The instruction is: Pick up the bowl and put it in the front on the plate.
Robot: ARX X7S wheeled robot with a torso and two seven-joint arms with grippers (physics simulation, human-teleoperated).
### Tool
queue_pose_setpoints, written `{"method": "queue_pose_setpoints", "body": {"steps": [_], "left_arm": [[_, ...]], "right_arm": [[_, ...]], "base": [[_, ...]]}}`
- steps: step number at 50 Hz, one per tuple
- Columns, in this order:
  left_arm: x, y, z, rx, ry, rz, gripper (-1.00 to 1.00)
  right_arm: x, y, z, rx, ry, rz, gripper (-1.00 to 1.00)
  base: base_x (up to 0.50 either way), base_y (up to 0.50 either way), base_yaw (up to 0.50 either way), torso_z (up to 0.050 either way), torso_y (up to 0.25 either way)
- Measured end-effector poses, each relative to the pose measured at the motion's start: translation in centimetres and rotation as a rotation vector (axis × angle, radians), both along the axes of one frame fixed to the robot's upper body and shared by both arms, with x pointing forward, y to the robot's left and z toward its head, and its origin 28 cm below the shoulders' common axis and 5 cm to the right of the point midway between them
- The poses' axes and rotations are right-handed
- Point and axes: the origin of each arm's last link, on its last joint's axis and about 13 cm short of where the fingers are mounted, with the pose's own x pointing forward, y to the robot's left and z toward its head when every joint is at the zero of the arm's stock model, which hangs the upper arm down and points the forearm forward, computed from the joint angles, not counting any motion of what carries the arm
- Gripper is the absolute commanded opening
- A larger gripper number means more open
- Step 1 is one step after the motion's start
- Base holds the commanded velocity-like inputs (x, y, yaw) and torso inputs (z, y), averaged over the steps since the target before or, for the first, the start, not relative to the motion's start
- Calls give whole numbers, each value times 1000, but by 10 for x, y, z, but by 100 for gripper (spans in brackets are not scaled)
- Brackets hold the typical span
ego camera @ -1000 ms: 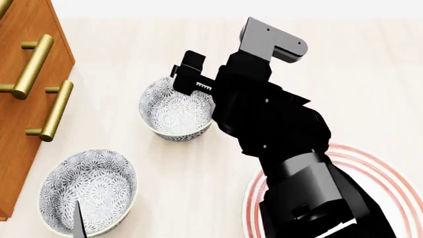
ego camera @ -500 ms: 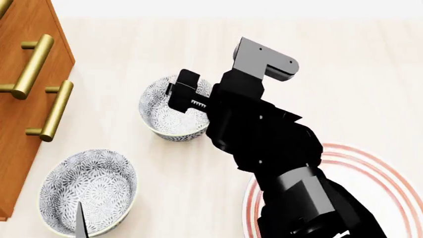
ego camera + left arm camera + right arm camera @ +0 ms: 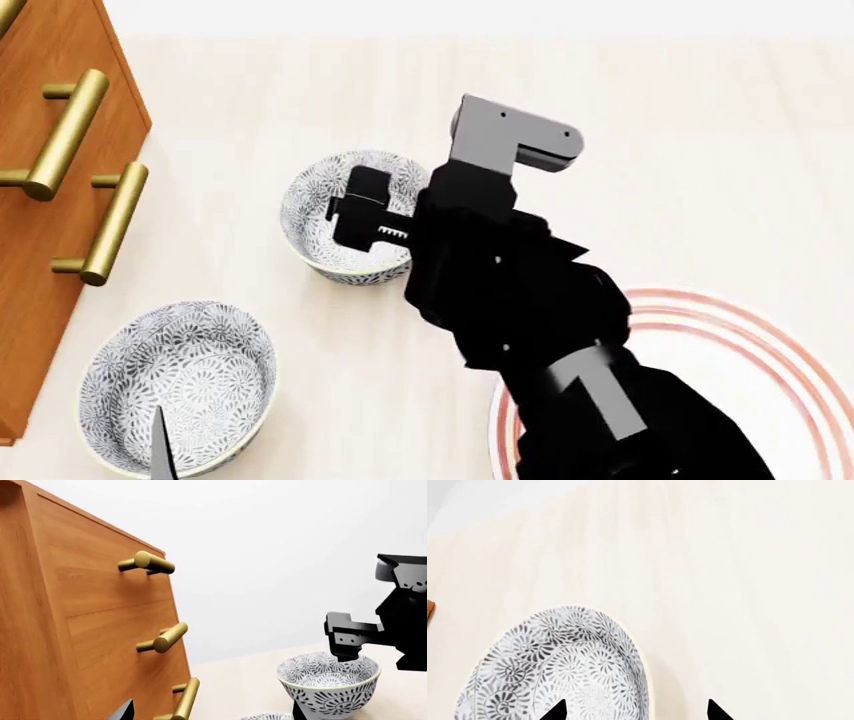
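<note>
The bowl (image 3: 320, 205), grey floral, stands on the table behind a second identical bowl (image 3: 178, 385). My right gripper (image 3: 367, 220) hangs open over the far bowl's right side. In the right wrist view its gripper (image 3: 635, 712) straddles the rim of the bowl (image 3: 560, 665), one fingertip (image 3: 554, 711) over the inside, the other over the table. The left wrist view shows the same bowl (image 3: 327, 692) with the right gripper (image 3: 347, 637) just above it. The red-ringed plate (image 3: 727, 330) lies at the front right, partly hidden by my right arm. My left gripper (image 3: 210, 715) is open and empty.
A wooden cabinet (image 3: 54, 220) with brass bar handles (image 3: 64, 135) stands along the left edge. One left fingertip (image 3: 160, 450) shows over the near bowl. The rim of that near bowl (image 3: 267, 716) peeks in at the edge of the left wrist view.
My right gripper has come toward the front and left, from the bowl's far rim to over its right side, and looks lower. The bowls and plate have not moved.
</note>
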Motion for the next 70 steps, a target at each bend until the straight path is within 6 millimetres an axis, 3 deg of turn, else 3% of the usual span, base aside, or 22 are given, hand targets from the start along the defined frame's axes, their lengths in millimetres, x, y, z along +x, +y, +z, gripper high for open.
{"method": "queue_pose_setpoints", "body": {"steps": [66,67,70], "left_arm": [[0,-1,-2,3,17,-7,100],[0,-1,-2,3,17,-7,100],[0,-1,-2,4,18,-7,100]], "right_arm": [[-5,6,-19,-31,31,18,100],[-5,6,-19,-31,30,18,-100],[-5,7,-19,-29,26,20,-100]], "base": [[0,0,0,0,0],[0,0,0,0,0],[0,0,0,0,0]]}}
